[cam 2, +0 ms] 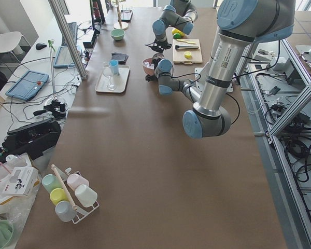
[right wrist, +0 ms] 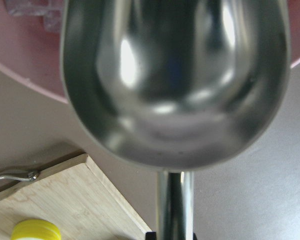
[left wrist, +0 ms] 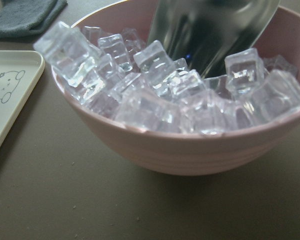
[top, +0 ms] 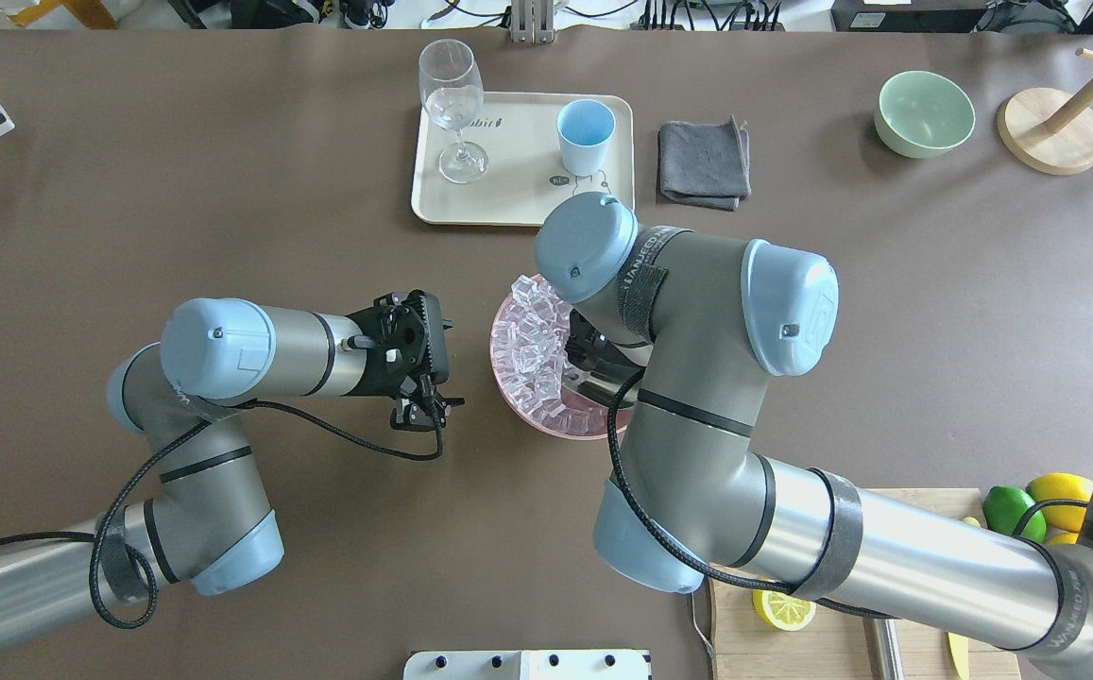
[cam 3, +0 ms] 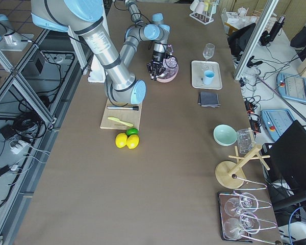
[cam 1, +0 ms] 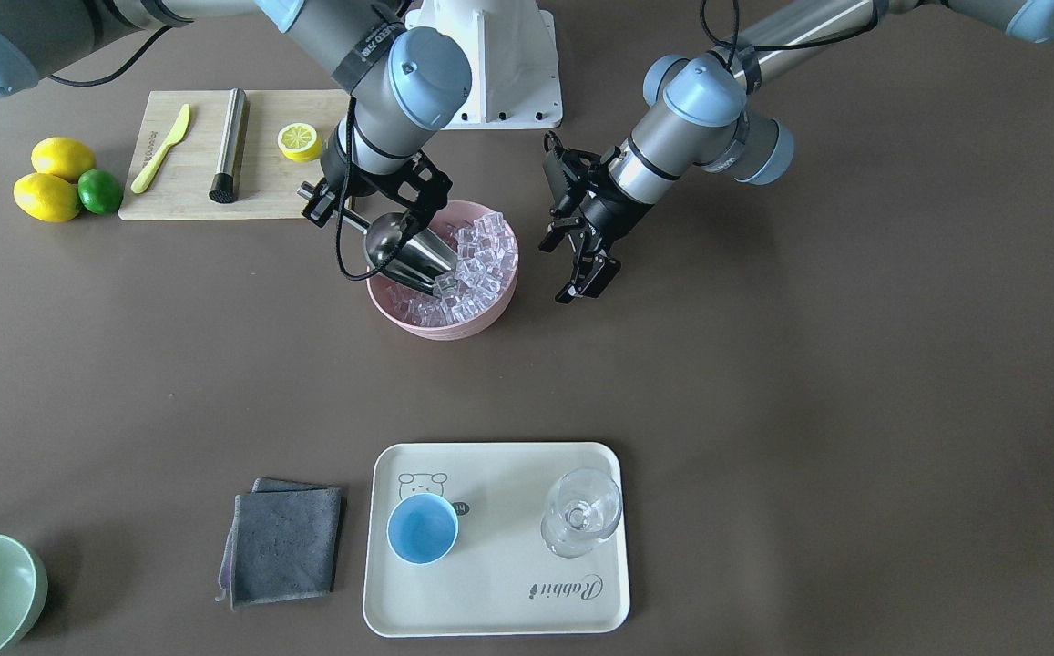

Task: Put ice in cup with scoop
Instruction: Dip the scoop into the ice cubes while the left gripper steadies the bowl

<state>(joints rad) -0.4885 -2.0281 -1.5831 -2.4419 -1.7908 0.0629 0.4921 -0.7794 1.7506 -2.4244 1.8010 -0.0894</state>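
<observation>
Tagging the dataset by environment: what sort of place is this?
Probably a robotics lab cell staged as a drinks bench: aluminium framing and loose cables beside the table, a teach pendant nearby, bowl of ice and lemons as props.

**Robotics laboratory.** Two industrial arms, the left arm and the right arm, work at a long brown surface. A metal frame post stands alongside; loose cables trail over the floor, with a touchscreen pendant and an office chair nearby.
</observation>
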